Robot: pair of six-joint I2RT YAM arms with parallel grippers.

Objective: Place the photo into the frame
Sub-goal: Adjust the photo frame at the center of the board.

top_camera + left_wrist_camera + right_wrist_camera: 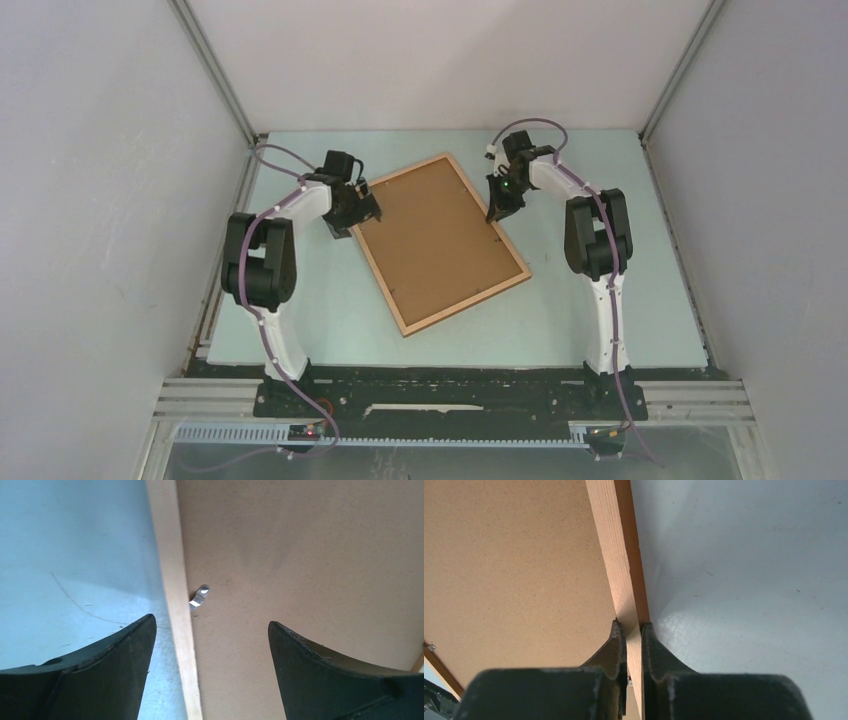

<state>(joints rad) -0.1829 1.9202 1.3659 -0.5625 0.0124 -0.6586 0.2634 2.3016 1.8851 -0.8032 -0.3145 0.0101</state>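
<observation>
the frame (467, 303) lies back-up in the middle of the surface (330, 310), turned at a slant so one corner points to the far side, with a brown backing board (440, 245) filling it. the right fingers (616, 640) are closed on its right long rail, one tip on the board side and one on the outer side, pinching the wood between them. the right arm rises from its base, folds at the elbow and bends its wrist down and inward onto that rail. the left fingers (135, 640) are spread wide and grip nothing, straddling the left long rail above a small metal tab (199, 597) at the board's edge. the left arm leans forward with its elbow bent, wrist turned inward toward the frame.
</observation>
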